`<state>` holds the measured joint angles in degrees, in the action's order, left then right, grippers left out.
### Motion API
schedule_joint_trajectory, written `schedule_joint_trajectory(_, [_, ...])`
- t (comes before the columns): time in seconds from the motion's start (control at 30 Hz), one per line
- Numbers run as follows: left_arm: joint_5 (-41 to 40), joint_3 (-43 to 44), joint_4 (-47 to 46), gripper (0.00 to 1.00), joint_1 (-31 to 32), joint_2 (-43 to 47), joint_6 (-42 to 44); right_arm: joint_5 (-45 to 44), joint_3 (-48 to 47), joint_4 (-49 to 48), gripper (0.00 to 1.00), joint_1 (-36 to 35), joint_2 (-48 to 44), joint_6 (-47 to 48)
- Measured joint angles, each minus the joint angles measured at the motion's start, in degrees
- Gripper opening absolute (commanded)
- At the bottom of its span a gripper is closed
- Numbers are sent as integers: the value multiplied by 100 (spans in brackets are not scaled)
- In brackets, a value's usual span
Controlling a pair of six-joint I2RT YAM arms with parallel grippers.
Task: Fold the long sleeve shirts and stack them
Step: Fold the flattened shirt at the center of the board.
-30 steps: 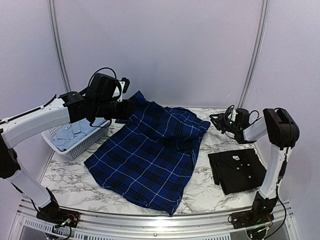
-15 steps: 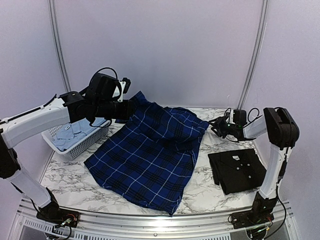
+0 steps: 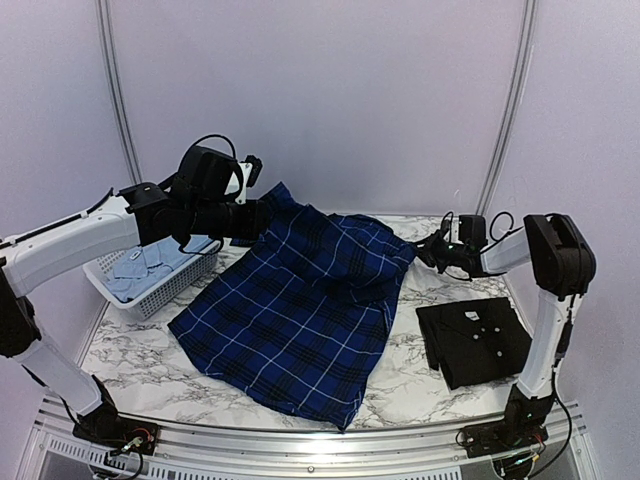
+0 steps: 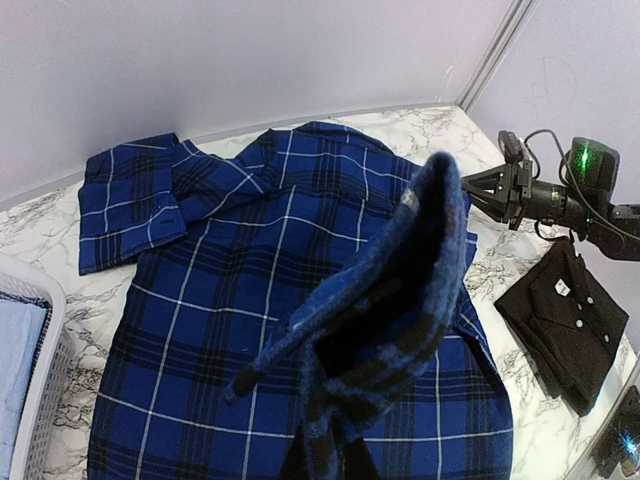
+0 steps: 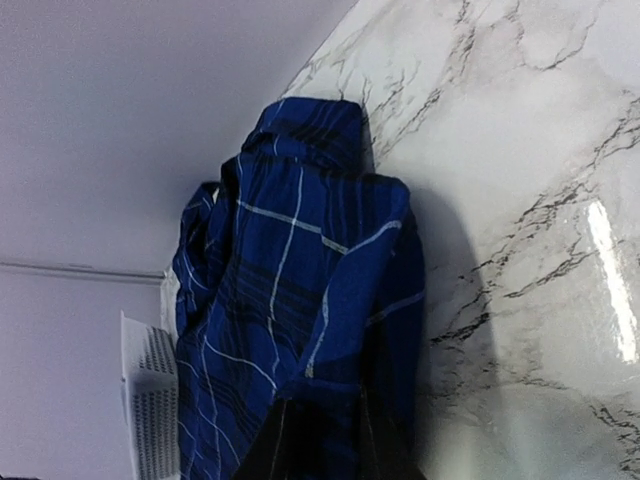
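Blue-and-navy plaid shirt (image 3: 300, 310) across mid worktop (image 3: 400, 375). At its raised far-left corner: left gripper (image 3: 258, 217), clenched on the cloth. At its right edge: right gripper (image 3: 424, 251), pinching the cloth. Right of the plaid shirt: folded black shirt (image 3: 472, 340). Left of it: pale blue shirt (image 3: 145, 262) in a white basket (image 3: 155, 295).

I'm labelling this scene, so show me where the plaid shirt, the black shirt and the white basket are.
plaid shirt (image 3: 300, 320), top view, middle of its spread body.
black shirt (image 3: 472, 342), top view, centre of the folded front.
white basket (image 3: 165, 288), top view, its near lattice wall.
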<state>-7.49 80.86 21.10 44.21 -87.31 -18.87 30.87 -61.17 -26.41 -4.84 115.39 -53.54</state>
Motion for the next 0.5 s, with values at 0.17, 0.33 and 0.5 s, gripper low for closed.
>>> schedule_joint_trajectory(0.17, [48,2,4,4,0,13,20,-343,-396,931,0,-9,0,577])
schedule_joint_trajectory(0.33, [282,20,17,4,-2,103,59,-1169,-1165,2299,0,26,0,1589])
schedule_joint_trajectory(0.5, [389,179,17,3,-2,109,50,-2035,-2000,3602,0,22,33,2535])
